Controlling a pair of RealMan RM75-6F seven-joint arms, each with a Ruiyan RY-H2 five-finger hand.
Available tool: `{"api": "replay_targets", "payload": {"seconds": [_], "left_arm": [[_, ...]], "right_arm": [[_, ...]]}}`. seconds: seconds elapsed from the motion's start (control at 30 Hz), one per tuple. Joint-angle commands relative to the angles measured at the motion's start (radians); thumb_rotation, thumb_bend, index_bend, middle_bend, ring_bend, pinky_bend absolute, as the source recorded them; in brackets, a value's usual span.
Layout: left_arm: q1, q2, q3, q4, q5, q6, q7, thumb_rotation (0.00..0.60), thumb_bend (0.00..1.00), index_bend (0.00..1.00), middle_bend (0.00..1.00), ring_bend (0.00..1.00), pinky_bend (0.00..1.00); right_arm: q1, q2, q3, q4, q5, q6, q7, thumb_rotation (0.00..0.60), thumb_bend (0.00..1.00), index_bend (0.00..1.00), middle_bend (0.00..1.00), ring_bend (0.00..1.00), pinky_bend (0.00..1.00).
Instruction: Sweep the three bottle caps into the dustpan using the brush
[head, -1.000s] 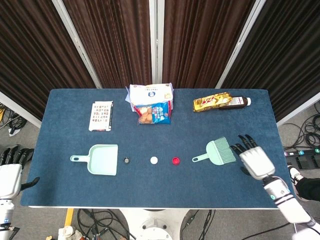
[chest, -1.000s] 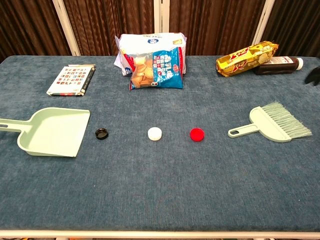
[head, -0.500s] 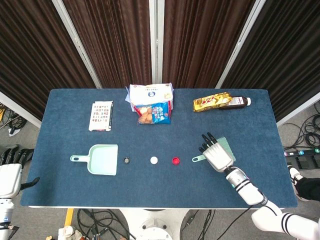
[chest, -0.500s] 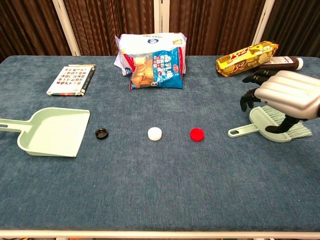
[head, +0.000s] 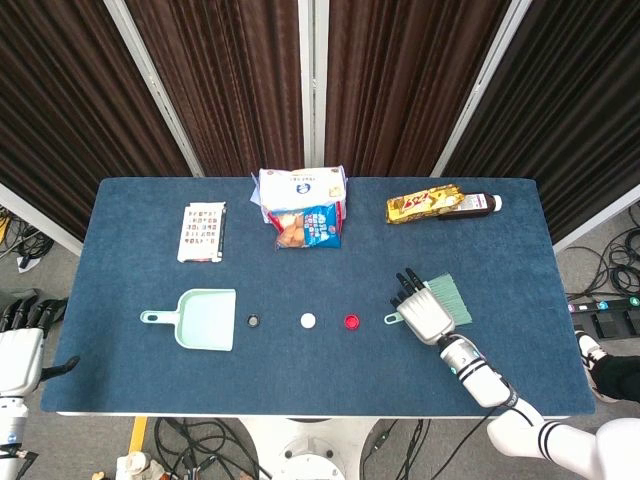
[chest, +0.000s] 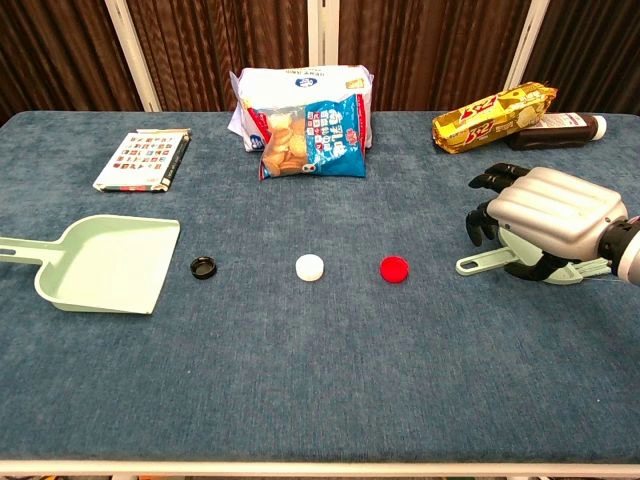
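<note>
A mint-green dustpan (head: 205, 319) (chest: 105, 263) lies at the left of the blue table. To its right, in one row, sit a black cap (head: 254, 321) (chest: 204, 267), a white cap (head: 308, 321) (chest: 310, 266) and a red cap (head: 351, 322) (chest: 395, 269). The green brush (head: 452, 297) (chest: 480, 263) lies flat to the right of the red cap, handle pointing left. My right hand (head: 425, 312) (chest: 545, 210) is over the brush head with fingers spread and curled downward, covering most of it. No grip shows. My left hand (head: 20, 345) hangs off the table's left front corner, holding nothing.
At the back of the table lie a booklet (head: 203, 232) (chest: 143, 158), a snack bag (head: 305, 215) (chest: 305, 125), a yellow packet (head: 425, 204) (chest: 492, 117) and a dark bottle (head: 480, 204) (chest: 560, 128). Dark curtains hang behind.
My right hand has come in from the table's right edge to the left and now sits low over the brush. The brush, caps and dustpan have not moved.
</note>
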Motion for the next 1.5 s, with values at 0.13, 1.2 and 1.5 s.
{"api": "replay_targets", "payload": {"seconds": [0.13, 1.2, 1.5], "left_arm": [[0.000, 0.003, 0.001, -0.002, -0.004, -0.005, -0.005, 0.600, 0.07, 0.20, 0.19, 0.08, 0.08], [-0.193, 0.043, -0.036, -0.019, -0.020, -0.286, 0.021, 0.600, 0.07, 0.24, 0.22, 0.12, 0.09], [-0.348, -0.081, -0.087, 0.044, -0.125, -0.456, 0.141, 0.600, 0.09, 0.32, 0.31, 0.19, 0.14]], "right_arm": [[-0.002, -0.033, -0.012, 0.035, 0.000, 0.021, -0.006, 0.600, 0.22, 0.42, 0.44, 0.10, 0.05], [-0.015, 0.116, 0.049, -0.079, 0.022, 0.173, 0.214, 0.600, 0.54, 0.67, 0.61, 0.26, 0.14], [-0.012, 0.297, 0.128, -0.261, 0.107, 0.158, 0.267, 0.600, 0.55, 0.67, 0.61, 0.26, 0.14]]}}
